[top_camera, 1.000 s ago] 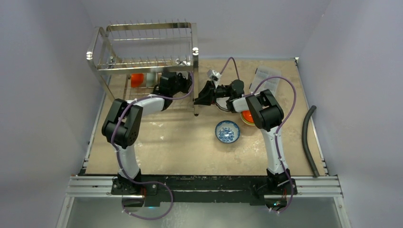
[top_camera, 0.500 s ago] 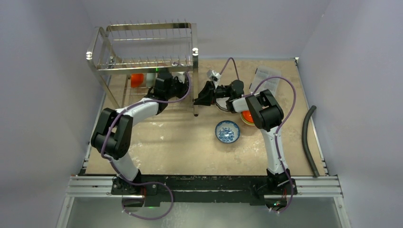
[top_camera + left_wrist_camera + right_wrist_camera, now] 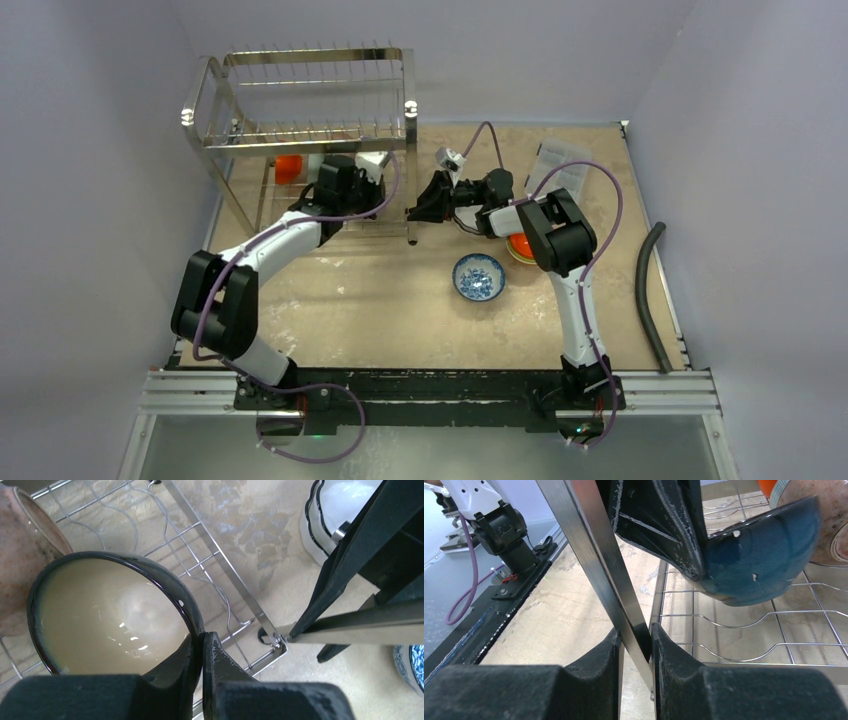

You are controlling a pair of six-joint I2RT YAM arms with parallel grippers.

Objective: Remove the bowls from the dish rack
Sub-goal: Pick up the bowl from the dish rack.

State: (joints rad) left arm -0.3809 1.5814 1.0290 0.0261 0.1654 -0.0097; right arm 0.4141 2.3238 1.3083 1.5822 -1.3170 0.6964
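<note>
Left fingers (image 3: pixel 210 652): found pinched shut on rim of teal bowl (image 3: pixel 110 615), inside lower tier of dish rack (image 3: pixel 310 100), at tabletop (image 3: pixel 380 300) 11 o'clock | Right fingers (image 3: pixel 664 650): found clamped around front leg (image 3: pixel 594 565) of rack, barely parted.

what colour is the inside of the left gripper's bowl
Cream bowl interior, dark rim; best in left wrist view.

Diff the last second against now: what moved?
Left arm's elbow swung back toward the near-left corner; left gripper, shut on the rim of the teal bowl, shifted slightly left inside the dish rack. Unchanged: right gripper clamped on the rack post, blue-patterned bowl on the table.
</note>
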